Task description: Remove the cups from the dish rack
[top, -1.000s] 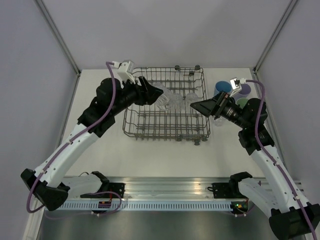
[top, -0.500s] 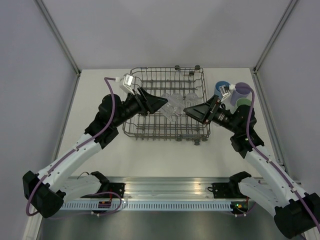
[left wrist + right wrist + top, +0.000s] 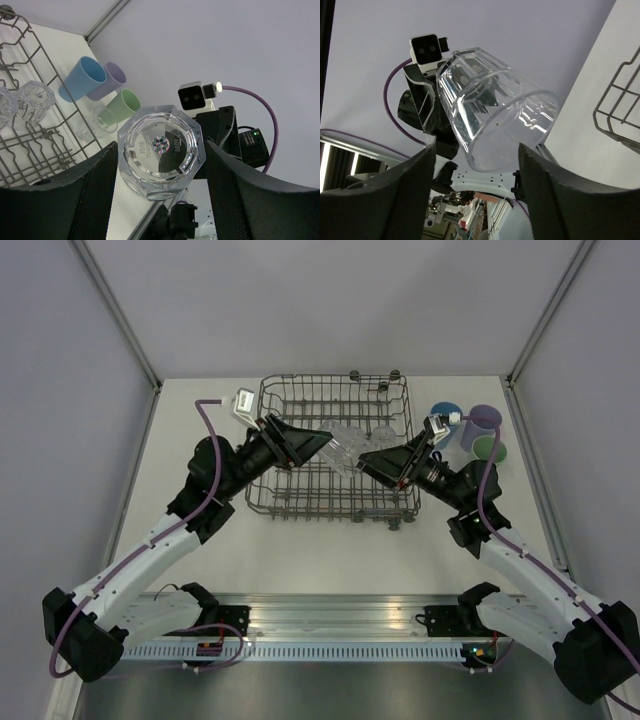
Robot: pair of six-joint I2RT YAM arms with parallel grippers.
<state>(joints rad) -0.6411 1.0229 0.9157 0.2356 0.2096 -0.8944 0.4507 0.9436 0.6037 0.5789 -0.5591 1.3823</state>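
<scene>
About halfway through, I judge. The left gripper (image 3: 323,438) has its jaws pinching one held clear cup (image 3: 160,150) by its base, above the dish rack (image 3: 300,504). Two racked clear cups (image 3: 33,101) sit inside the rack, not yet unloaded. The right gripper (image 3: 366,460) has its jaws spread either side of the held cup's mouth, apparently not closed on it. Right of the rack, on the counter (image 3: 330,550), stand the blue cup (image 3: 443,413), lavender cup (image 3: 486,421), green cup (image 3: 490,450) and one clear counter cup (image 3: 106,119). That makes seven in all.
</scene>
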